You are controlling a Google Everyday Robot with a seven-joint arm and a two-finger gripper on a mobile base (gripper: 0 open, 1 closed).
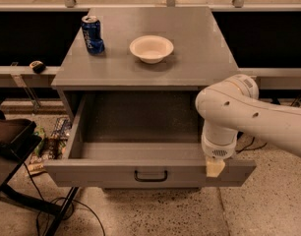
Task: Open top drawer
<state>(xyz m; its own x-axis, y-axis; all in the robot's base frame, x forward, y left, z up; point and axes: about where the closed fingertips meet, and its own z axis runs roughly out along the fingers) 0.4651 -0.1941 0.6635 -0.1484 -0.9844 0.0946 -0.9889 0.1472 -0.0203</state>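
Matte grey wide top drawer [91, 173] stands pulled out toward near side. Jaws, on white arm [239, 113], sit at front panel's right end, right of black rectangular pull handle [150, 175]. Front's long axis runs left-right. We cannot tell jaws' opening or hold.

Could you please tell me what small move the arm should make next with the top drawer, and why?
Probably keep pulling the top drawer a little further out. The drawer stands pulled far out, its inside open to view, and the tool sits at the right end of its front panel, right of the black handle, and the drawer is still sliding out, so more pulling fits.
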